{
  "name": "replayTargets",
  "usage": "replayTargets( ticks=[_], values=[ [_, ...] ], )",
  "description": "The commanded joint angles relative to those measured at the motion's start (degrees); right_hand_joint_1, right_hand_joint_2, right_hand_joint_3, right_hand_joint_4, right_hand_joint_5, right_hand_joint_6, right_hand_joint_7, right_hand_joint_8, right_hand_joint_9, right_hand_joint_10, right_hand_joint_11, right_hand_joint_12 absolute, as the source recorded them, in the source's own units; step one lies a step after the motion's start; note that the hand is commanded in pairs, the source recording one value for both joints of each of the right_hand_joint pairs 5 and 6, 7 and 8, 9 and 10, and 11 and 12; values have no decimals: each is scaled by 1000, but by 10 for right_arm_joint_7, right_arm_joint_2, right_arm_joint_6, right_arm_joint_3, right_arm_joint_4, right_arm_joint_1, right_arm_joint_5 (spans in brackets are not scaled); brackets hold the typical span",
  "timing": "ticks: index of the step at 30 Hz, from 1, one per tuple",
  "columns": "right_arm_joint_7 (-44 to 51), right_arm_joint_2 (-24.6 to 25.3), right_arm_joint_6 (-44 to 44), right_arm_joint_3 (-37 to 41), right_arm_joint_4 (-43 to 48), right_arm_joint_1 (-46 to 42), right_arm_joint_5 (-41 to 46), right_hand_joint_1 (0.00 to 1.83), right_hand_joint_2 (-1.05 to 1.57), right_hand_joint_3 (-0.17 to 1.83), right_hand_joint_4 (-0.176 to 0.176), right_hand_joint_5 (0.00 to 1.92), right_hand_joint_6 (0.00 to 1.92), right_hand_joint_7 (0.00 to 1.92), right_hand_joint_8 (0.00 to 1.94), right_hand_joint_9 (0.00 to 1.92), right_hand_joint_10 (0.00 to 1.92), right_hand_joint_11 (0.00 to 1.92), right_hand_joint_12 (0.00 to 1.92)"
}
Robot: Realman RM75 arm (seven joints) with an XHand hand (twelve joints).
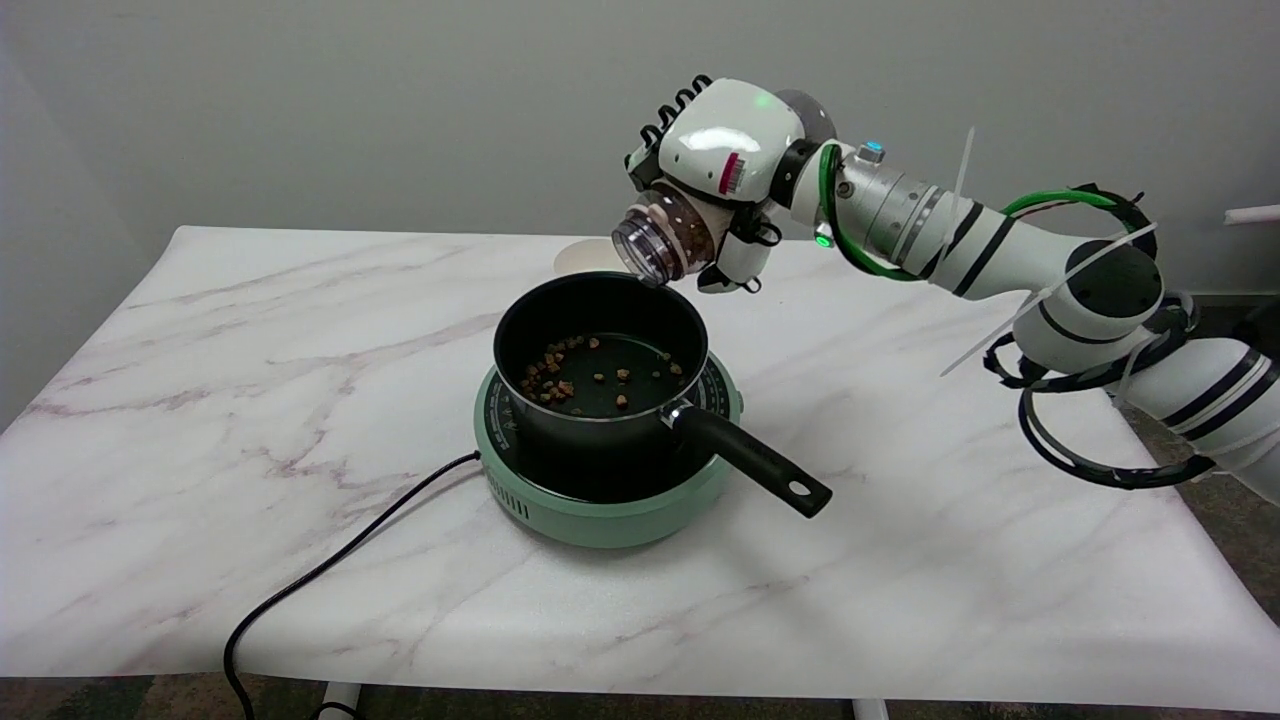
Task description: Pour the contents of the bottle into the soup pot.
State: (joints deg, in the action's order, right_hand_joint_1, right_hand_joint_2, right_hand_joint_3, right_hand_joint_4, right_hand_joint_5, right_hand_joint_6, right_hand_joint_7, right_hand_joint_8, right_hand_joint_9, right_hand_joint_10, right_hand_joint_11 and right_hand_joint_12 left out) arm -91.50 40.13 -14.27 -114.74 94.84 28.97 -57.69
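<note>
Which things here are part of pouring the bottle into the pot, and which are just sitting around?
Part of the job:
- clear bottle, tilted mouth-down over the pot, some brown bits still inside
- black soup pot, brown bits already in it
- right hand, gripping the bottle

Just there:
- green hot plate under the pot
- its black cord
- marble-patterned table

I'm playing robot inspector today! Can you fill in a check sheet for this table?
Surface: white marble-look table, bare around the cooker.
Job's things: clear bottle tilted, mouth down over the black soup pot; brown bits lie in the pot, some remain in the bottle.
Cooker: green hot plate under the pot.
Clutter: pale round disc behind the pot.
Hand: right hand holds the bottle.
Cables: black cord runs off the front edge.
Surroundings: plain grey wall.
</note>
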Motion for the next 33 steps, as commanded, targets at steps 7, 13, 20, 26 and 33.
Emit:
replayTargets(
  ticks=[7,13,20,26,33],
  values=[
    [-10,-4,-7,-4,26,13,-74,1288,1423,644,0,1920,1920,1920,1920,1473,1473,1253,1253],
    [-18,-4,-10,-5,29,19,-95,1284,1421,645,0,1920,1920,1920,1920,1471,1471,1252,1252],
    [-43,-4,-11,-5,32,25,-127,1274,1429,646,0,1920,1920,1920,1920,1470,1470,1252,1252],
    [-43,-4,-17,-5,30,30,-128,1270,1435,641,0,1920,1920,1920,1920,1470,1470,1254,1254],
    [-63,-4,-22,-5,32,39,-171,1269,1434,641,0,1920,1920,1920,1920,1469,1469,1254,1254]
  ],
)
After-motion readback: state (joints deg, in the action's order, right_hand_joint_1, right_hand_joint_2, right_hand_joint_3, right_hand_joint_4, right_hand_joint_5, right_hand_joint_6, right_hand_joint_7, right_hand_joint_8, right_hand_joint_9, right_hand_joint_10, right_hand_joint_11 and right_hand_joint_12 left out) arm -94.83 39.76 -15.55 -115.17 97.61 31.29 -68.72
